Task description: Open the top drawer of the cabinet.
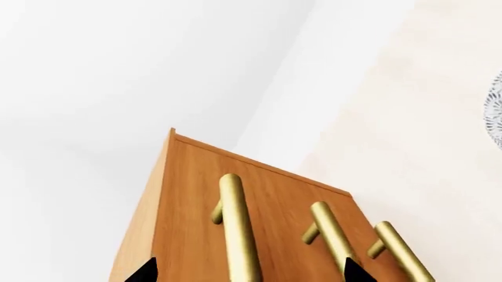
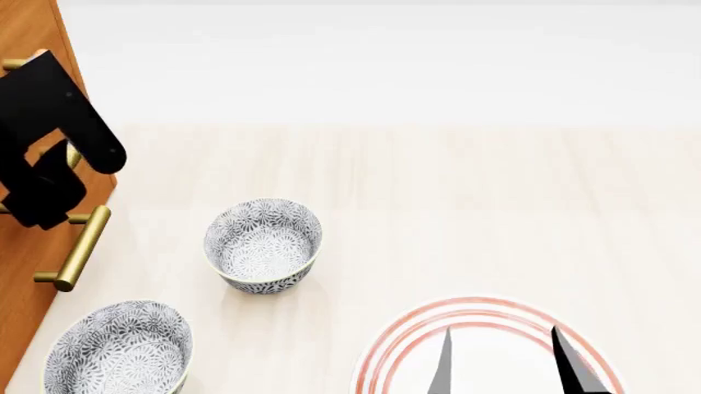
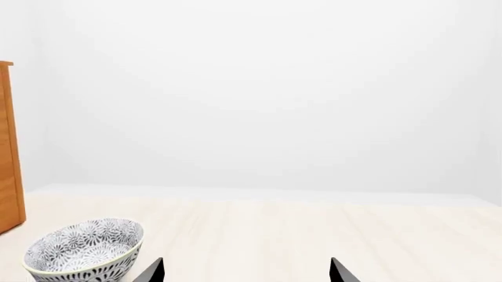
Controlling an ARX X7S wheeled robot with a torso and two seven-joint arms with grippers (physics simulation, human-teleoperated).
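Right end effector (image 2: 506, 361): seen nearest in the head view, two dark fingertips held apart and empty, hanging over a white round plate with red rim rings (image 2: 396, 343).
Patterned bowls: one grey-and-white floral ceramic bowl (image 2: 118, 348) is noted at the near left of the pale wooden desk (image 2: 471, 205), a second bowl of the same pattern (image 2: 264, 245) further in; both stand just beside the cabinet front.
Left end effector (image 1: 244, 271): only two dark fingertips are shown in the left wrist view, set apart, with a brass bar between them; no contact can be confirmed. In the head view the black arm covers this area.
Orange-brown wooden cabinet (image 1: 196, 200): placed at the far left edge of the desk, three brass bar handles on its front.
Top drawer (image 1: 278, 194): shut, flush with the cabinet front as far as can be seen. Which handle belongs to it cannot be settled from the wrist view alone; the brass bar (image 1: 239, 235) between the fingertips is judged the likeliest.
Handling: the drawer is judged rigid and moderately heavy, sliding straight out. The brass bar is smooth and likely slippery; hold is best taken at mid-bar, between the two posts, and the pull kept square.
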